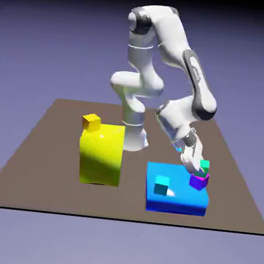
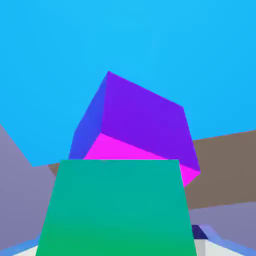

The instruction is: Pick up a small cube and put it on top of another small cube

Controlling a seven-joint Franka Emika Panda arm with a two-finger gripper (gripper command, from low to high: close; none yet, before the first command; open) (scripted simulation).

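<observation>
Claw (image 2: 117, 248): one, two-fingered, grey-tipped, on a white jointed arm (image 1: 161, 40). Pointed downward, tilted. Parts of the fingers show low on both sides of the hand view; whether they press on the cube between them or stand free of it cannot be told.

Green cube (image 2: 120, 207): one, small, plain. Located between the fingers, filling the lower middle of the hand view. In the exterior view it sits directly above the purple cube, at the claw's tip; contact between the two cannot be made out for certain.

Purple cube (image 2: 145, 115): one, small, with a magenta upper face partly covered by the green cube. Located just beneath the claw, turned at an angle to the green cube.

Blue block (image 1: 175, 205): one, broad and flat, beneath the claw, bearing the purple cube near one edge.

Cyan cube (image 1: 161, 185): one, small, on the same block, toward the exterior view's left of the claw.

Yellow block (image 1: 100, 157): one, large, rounded, well apart from the claw, with an orange-yellow cube (image 1: 91, 122) on top.

Table (image 1: 52, 149): one, brown, below all.
</observation>
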